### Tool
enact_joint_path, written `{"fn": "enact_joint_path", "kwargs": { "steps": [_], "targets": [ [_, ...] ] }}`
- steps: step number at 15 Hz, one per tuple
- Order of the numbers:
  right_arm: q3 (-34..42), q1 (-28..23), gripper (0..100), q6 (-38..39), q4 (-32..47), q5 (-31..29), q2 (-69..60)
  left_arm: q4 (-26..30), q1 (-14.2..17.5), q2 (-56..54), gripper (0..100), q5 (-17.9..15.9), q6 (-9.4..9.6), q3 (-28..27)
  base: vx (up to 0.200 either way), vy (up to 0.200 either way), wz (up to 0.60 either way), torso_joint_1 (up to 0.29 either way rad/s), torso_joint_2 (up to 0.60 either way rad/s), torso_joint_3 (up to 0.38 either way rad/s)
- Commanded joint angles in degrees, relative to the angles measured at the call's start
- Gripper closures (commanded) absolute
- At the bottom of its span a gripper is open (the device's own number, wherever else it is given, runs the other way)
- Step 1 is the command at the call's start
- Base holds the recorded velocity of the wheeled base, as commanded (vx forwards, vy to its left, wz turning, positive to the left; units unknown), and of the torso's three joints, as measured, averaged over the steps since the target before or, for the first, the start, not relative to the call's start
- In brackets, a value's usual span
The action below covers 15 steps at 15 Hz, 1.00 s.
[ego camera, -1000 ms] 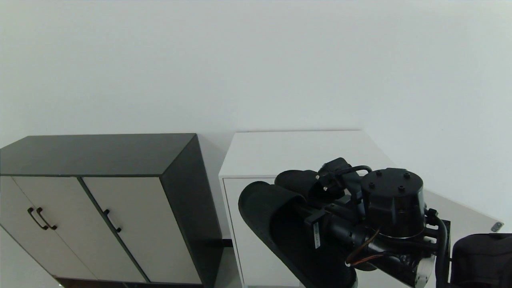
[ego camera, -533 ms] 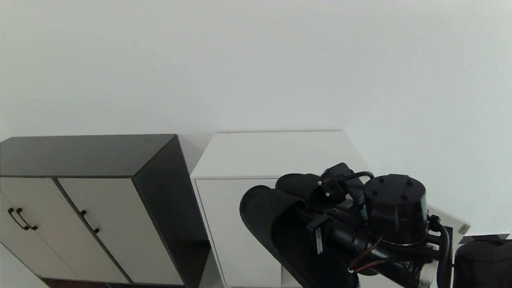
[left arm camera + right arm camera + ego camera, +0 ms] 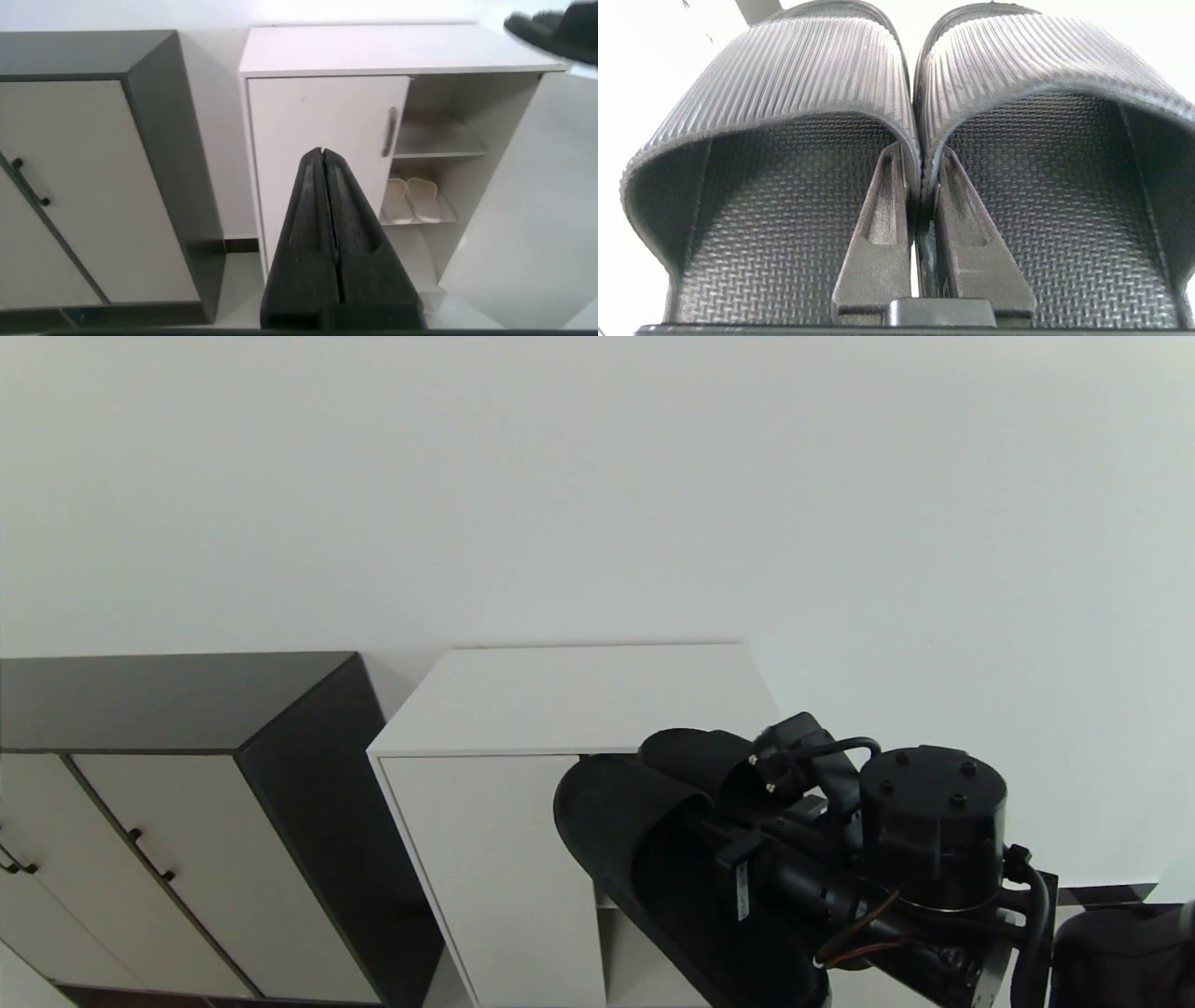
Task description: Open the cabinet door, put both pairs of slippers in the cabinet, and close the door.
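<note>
The right gripper (image 3: 920,157), jaws pinched on the touching inner walls of the black slippers (image 3: 813,121) so both could be carried as one, held them raised before the white cabinet (image 3: 392,51), its open side already housing white slippers (image 3: 411,199); the left gripper (image 3: 323,161) was closed, empty.

Ribbed black slippers (image 3: 822,93), white cabinet (image 3: 560,700), cream slippers (image 3: 411,201), black cupboard (image 3: 168,700) with pale doors (image 3: 224,868)

Right arm (image 3: 934,840): low right in the head view, wrist joint upright, forearm pointing forward-left.
Right gripper (image 3: 920,163): jaws nearly together, one finger inside each of the slippers (image 3: 808,84), the two inner side walls pinched between them.
Left gripper (image 3: 322,157): fingers pressed flat together, nothing between, pointing ahead.
</note>
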Motion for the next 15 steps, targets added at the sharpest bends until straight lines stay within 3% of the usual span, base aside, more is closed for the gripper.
{"fn": "enact_joint_path", "kwargs": {
  "steps": [1, 10, 15],
  "targets": [
    [1.9, -1.6, 100, -2.0, -1.8, 0.6, 2.0, 0.0, 0.0, 0.0, 100, 0.0, -0.05, 0.0, 0.000, 0.000, 0.00, 0.000, 0.00, 0.000],
    [2.9, -1.8, 100, -2.6, -3.7, 2.9, 2.6, 0.0, 0.0, 0.0, 100, 0.0, -0.05, 0.0, 0.000, 0.000, 0.00, 0.000, 0.00, 0.000],
    [3.2, -1.8, 100, -2.6, -4.8, 2.9, 2.9, 0.0, 0.0, 0.0, 100, 0.0, -0.05, 0.0, 0.000, 0.000, 0.00, -0.153, 0.36, 0.190]
  ]
}}
